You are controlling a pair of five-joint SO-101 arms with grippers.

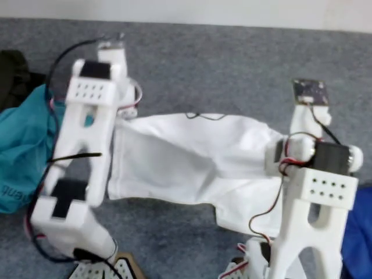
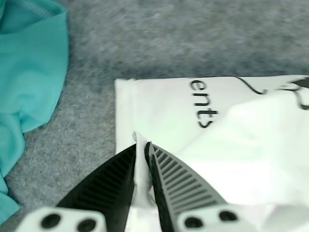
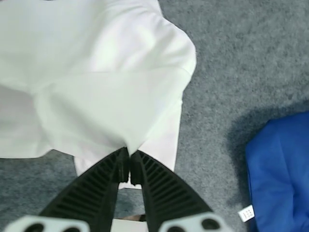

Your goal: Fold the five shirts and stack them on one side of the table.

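Teal shirt (image 2: pixel 29 72) lies off to the side of the left gripper (image 2: pixel 142 147), whose jaws are pinched shut on a thin edge of the white shirt (image 1: pixel 192 157); that bite looks shallow, so a quick pull could slip it free. The white shirt stretches wrinkled between both grippers. The right gripper (image 3: pixel 129 157) is clamped on a doubled corner with a blue shirt (image 3: pixel 282 179) close beside, so uneven pulling could skew the fold or snag a neighbour.

White shirt (image 1: pixel 192 163): smooth matt cloth. Table (image 1: pixel 232 64): rough grey felt. Left arm (image 1: pixel 87 116): white plastic.
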